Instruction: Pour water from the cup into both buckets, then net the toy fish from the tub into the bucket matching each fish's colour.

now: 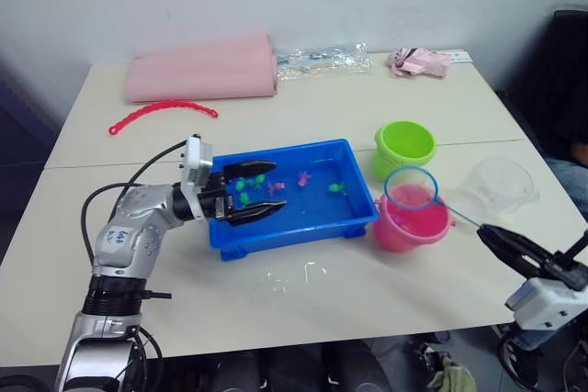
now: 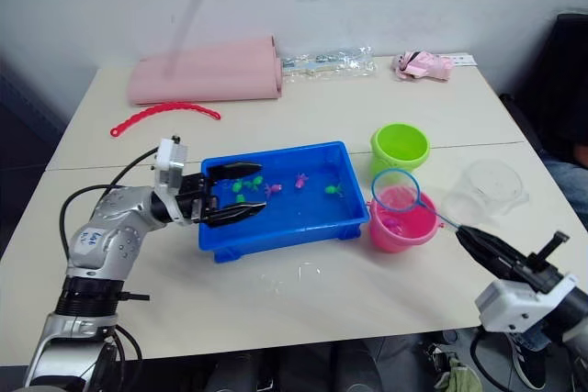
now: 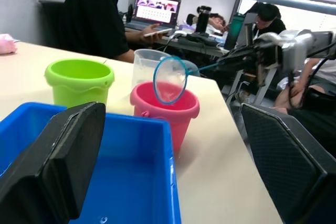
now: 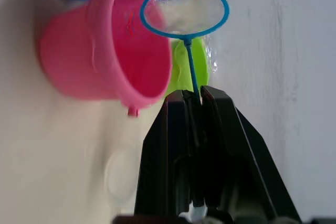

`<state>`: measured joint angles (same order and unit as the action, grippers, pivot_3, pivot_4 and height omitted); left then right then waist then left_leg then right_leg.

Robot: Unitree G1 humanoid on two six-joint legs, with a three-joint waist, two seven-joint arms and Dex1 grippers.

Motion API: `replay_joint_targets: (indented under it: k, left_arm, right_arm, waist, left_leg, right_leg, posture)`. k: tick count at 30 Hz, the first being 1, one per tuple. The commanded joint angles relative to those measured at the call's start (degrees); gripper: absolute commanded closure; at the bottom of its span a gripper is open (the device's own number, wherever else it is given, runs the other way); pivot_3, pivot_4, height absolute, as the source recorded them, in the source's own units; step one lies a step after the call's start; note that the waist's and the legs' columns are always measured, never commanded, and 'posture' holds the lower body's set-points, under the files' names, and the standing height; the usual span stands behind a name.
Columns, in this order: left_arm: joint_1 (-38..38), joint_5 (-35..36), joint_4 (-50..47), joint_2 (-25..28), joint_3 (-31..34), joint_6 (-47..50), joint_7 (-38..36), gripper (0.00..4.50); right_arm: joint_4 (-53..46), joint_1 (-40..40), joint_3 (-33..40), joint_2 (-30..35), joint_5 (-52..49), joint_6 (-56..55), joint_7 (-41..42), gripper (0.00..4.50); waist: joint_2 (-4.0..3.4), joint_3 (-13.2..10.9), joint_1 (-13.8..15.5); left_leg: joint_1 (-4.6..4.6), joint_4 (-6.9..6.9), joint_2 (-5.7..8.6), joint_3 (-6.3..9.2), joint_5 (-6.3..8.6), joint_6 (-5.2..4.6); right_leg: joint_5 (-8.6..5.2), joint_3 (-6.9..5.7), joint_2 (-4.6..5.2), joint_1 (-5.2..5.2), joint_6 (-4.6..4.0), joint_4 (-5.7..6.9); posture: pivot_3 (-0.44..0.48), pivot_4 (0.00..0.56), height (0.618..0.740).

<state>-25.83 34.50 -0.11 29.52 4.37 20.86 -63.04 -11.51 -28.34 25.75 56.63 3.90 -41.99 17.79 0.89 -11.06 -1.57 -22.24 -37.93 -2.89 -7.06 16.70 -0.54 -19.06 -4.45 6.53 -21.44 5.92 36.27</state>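
Two grippers are mine. My right gripper (image 1: 491, 232) sits at the near right edge of the table, its fingers pinched tight on the thin handle of the net (image 1: 411, 187). The net's blue hoop hangs just above the mouth of the pink bucket (image 1: 410, 225), tilted over it.

My left gripper (image 1: 266, 192) reaches in from the near left with its fingers spread wide, holding nothing, its tips over the left end of the blue tub (image 1: 292, 227).

Several small fish lie in the tub: green ones (image 1: 244, 184) close to my left fingertips, a pink one (image 1: 302, 179) near the middle and another green one (image 1: 336, 188) further right.

The pink bucket stands just right of the tub, the green bucket (image 1: 402, 147) just beyond it, and the clear cup (image 1: 497, 186) to the right of the pink bucket, near the right edge.

The table (image 1: 349, 309) is pale beige, with wet spots (image 1: 285, 277) in front of the tub. At its far side lie a folded pink cloth (image 1: 204, 68), a red curved strip (image 1: 161, 114), a clear crinkled wrapper (image 1: 322, 60) and a small pink packet (image 1: 420, 62), before a plain white wall. Beyond the table's right end, people (image 3: 100, 14) sit at a desk with a laptop (image 3: 152, 11).
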Motion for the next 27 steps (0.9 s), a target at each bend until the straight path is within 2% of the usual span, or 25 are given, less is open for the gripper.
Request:
replay_joint_targets:
  k: [1,3,6,8,11,13,18,21,27]
  left_arm:
    - [3.7,1.0,-0.4,4.0,6.3,-0.3,0.8,0.03]
    - [5.5,1.2,-1.0,5.4,8.1,-0.2,1.2,0.03]
    - [7.5,1.8,-2.7,6.7,10.1,0.3,2.0,0.03]
    - [8.7,2.2,-4.0,7.3,11.2,0.7,2.6,0.03]
    - [10.3,2.6,-5.7,7.7,12.3,1.0,3.4,0.03]
    - [11.0,2.8,-6.6,8.0,12.7,1.1,3.7,0.03]
    - [10.7,2.0,-6.7,9.3,12.7,0.3,3.1,0.03]
    - [9.5,1.7,-5.7,10.6,12.8,-0.3,2.2,0.03]
    - [8.4,1.6,-4.8,12.2,12.5,-0.6,0.9,0.03]
  right_arm:
    - [-12.6,8.4,-10.1,4.6,-27.9,22.3,10.0,4.50]
    - [-16.0,15.0,-15.1,5.1,-36.3,36.7,9.6,4.50]
    - [-19.2,24.7,-20.5,6.5,-43.5,54.4,8.2,4.50]
    - [-20.8,32.7,-25.0,7.3,-42.4,64.8,7.7,4.50]
    - [-19.3,43.4,-30.0,4.1,-46.8,79.8,7.2,4.50]
    - [-17.8,49.2,-33.6,3.3,-45.2,85.2,9.7,4.50]
    - [-14.9,57.4,-36.7,1.2,-45.1,96.7,13.2,4.50]
    - [-13.6,59.3,-37.6,0.1,-43.9,98.7,16.2,4.50]
    - [-10.8,60.4,-39.0,-1.3,-42.0,101.3,19.2,4.50]
  waist:
    - [0.00,0.0,-0.5]
    - [0.07,0.0,0.0]
    - [0.09,0.0,0.5]
    - [0.08,0.0,1.0]
    - [0.09,0.0,1.4]
    - [0.09,0.0,1.4]
    - [0.09,0.0,1.3]
    - [0.11,0.0,1.4]
    - [0.11,0.0,1.4]
  left_leg:
    - [0.02,0.00,-0.01,-0.02,0.00,-0.02]
    - [0.02,0.00,-0.09,0.02,0.01,-0.03]
    - [-0.07,-0.01,-0.21,0.11,0.03,0.02]
    - [-0.17,-0.08,-0.16,0.15,0.08,-0.04]
    - [-0.19,-0.12,-0.15,0.14,0.15,-0.05]
    - [-0.20,-0.11,-0.15,0.15,0.18,-0.04]
    - [-0.47,-0.08,0.00,0.16,0.21,-0.09]
    - [-1.03,-0.18,0.12,0.11,0.16,-0.17]
    - [-1.07,-0.20,0.17,-0.04,0.11,-0.25]
  right_leg:
    - [0.00,0.04,0.03,-0.01,0.00,0.02]
    - [-0.01,0.03,0.12,-0.01,-0.03,0.06]
    - [-0.07,-0.05,0.14,-0.09,-0.13,0.08]
    - [-0.09,-0.14,0.20,-0.14,-0.18,0.07]
    - [-0.09,-0.16,0.35,-0.16,-0.18,0.06]
    - [-0.10,-0.20,0.41,-0.16,-0.21,0.04]
    - [-0.13,-0.48,0.64,-0.38,-0.26,0.04]
    - [-0.11,-0.57,0.72,-0.97,-0.22,0.26]
    - [-0.09,-0.90,0.57,-1.06,-0.18,0.31]
  posture:
    - [0.000,0.150,0.740]
    - [0.000,0.150,0.740]
    - [0.000,0.150,0.740]
    - [0.000,0.150,0.740]
    - [0.000,0.150,0.740]
    - [0.000,0.150,0.740]
    - [0.000,0.150,0.740]
    - [0.000,0.150,0.740]
    - [0.000,0.150,0.740]
